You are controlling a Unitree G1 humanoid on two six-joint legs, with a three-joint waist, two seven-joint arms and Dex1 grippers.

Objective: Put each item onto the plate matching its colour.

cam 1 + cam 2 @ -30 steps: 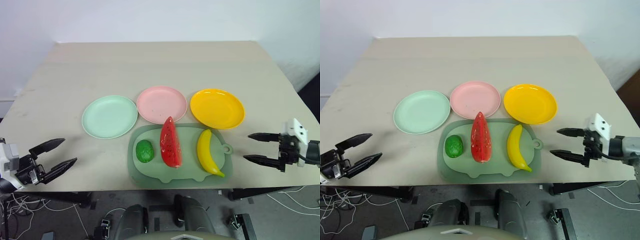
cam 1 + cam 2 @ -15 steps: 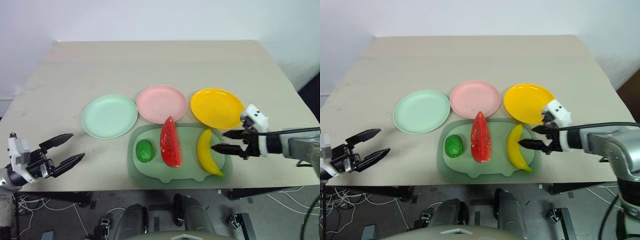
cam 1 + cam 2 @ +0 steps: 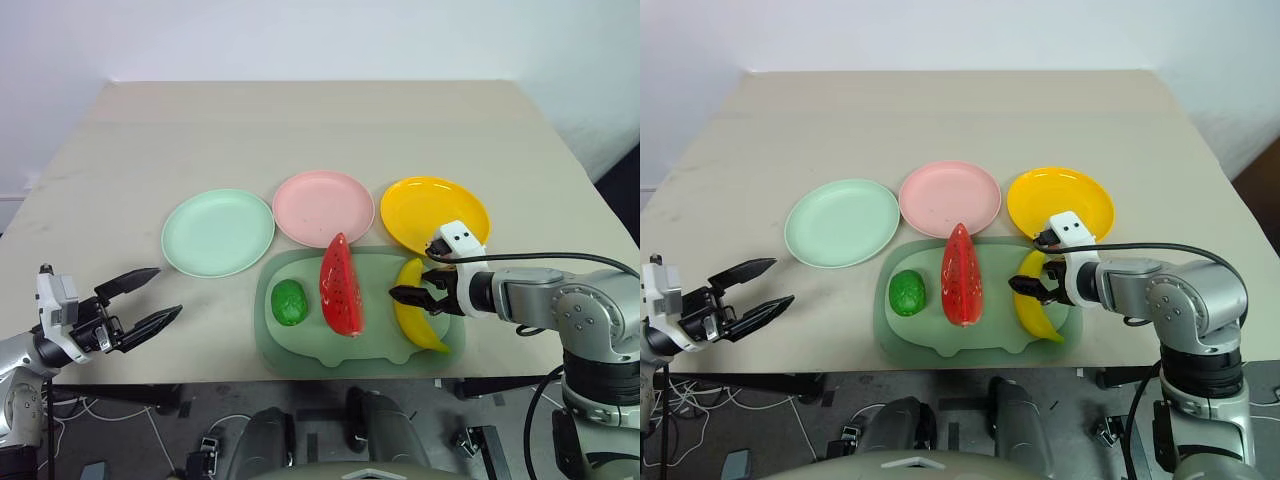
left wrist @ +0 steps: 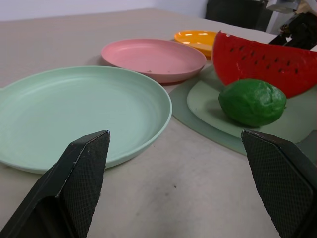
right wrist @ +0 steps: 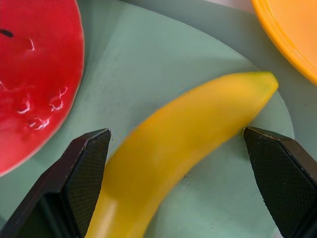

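A yellow banana (image 3: 415, 320), a red watermelon wedge (image 3: 340, 285) and a small round green fruit (image 3: 289, 301) lie on the sage-green mat (image 3: 370, 342). Behind the mat stand the mint plate (image 3: 218, 232), the pink plate (image 3: 323, 208) and the orange-yellow plate (image 3: 435, 215), all bare. My right gripper (image 3: 412, 285) is open and tilted down over the banana's upper half. In the right wrist view the banana (image 5: 188, 144) lies between its fingers. My left gripper (image 3: 167, 291) is open and empty at the table's front left edge, pointing toward the mint plate (image 4: 74, 114).
The mat takes up the front middle of the beige table (image 3: 320, 130). The far half of the table is bare. A black cable (image 3: 560, 258) runs along my right arm, near the table's front right corner.
My right gripper swung in from over the table's right side to over the banana and tipped downward. My left gripper edged slightly right toward the table.
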